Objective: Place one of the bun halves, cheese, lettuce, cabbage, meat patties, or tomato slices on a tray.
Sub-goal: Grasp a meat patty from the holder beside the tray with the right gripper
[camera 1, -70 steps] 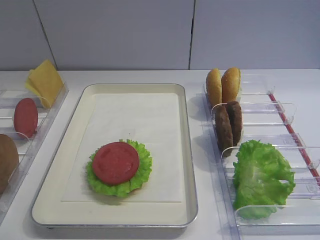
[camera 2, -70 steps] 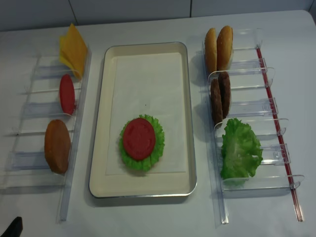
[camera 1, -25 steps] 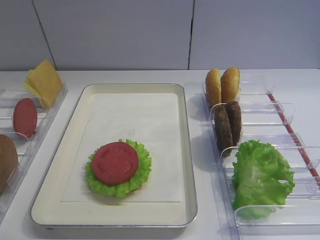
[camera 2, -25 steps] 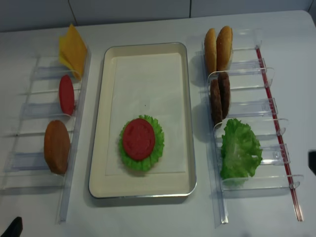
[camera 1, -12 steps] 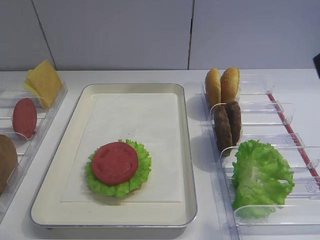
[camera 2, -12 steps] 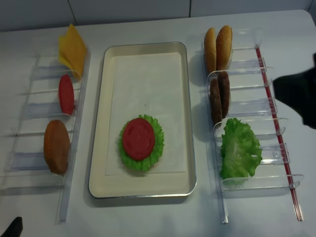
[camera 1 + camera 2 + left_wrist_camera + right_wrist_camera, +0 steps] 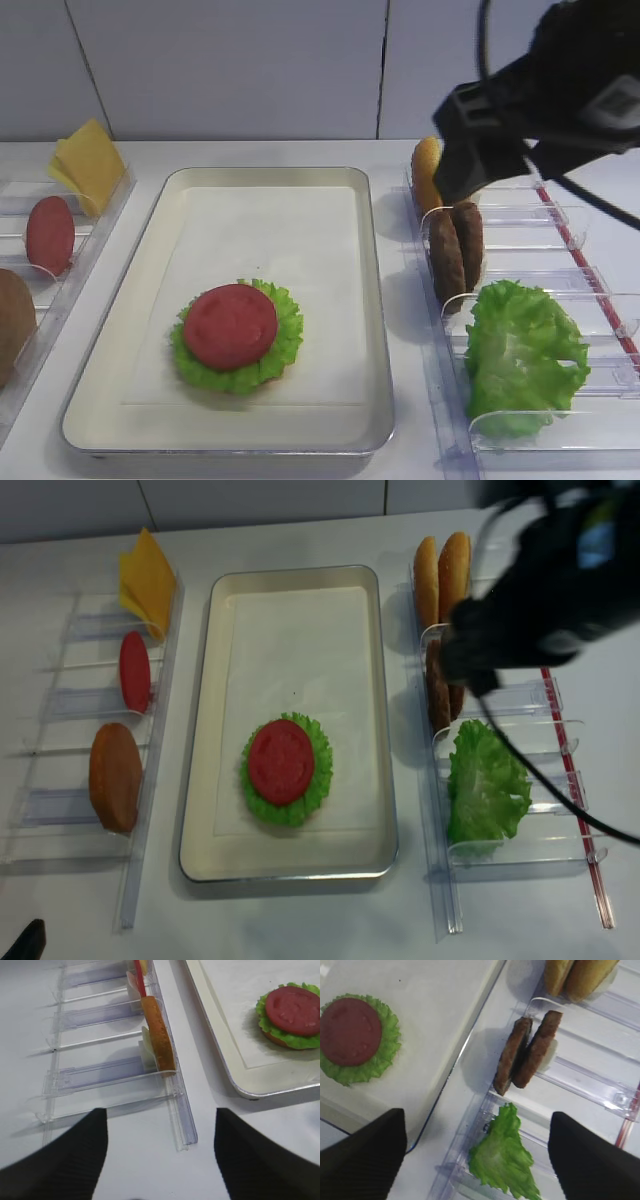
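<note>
Right wrist view: we hold our right gripper (image 7: 477, 1160) spread wide, grasping nothing, above the patties (image 7: 526, 1053) standing on edge in the rack (image 7: 580, 1085) beside the tray's (image 7: 427, 1105) right rim.

White table (image 7: 250, 152), pale grey panelled wall (image 7: 230, 65)

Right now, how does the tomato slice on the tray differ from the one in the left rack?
The tomato slice on the tray lies flat, face up; the tomato slice in the left rack stands on edge. The tray one rests on lettuce; the rack one leans between clear dividers, apart from other food. Both are smooth red round discs of similar size.
</note>
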